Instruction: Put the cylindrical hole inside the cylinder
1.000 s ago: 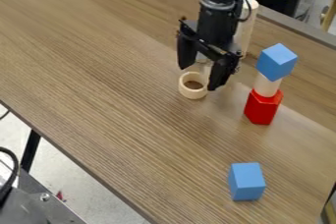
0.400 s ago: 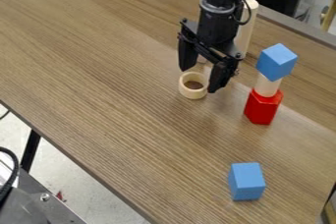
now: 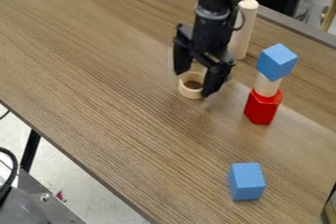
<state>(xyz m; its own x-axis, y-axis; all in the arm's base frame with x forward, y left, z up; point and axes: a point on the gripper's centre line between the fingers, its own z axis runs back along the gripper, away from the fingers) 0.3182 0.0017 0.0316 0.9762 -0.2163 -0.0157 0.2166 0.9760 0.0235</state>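
Easing lower, the spread end effector (image 3: 191,84) brackets the pale ring (image 3: 189,94) on the bench (image 3: 105,70), seemingly ready to grasp

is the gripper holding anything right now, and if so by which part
Nothing is held, as far as the view shows: the black two-finger gripper is open over the pale wooden ring, which sits on the brown wood-grain table.
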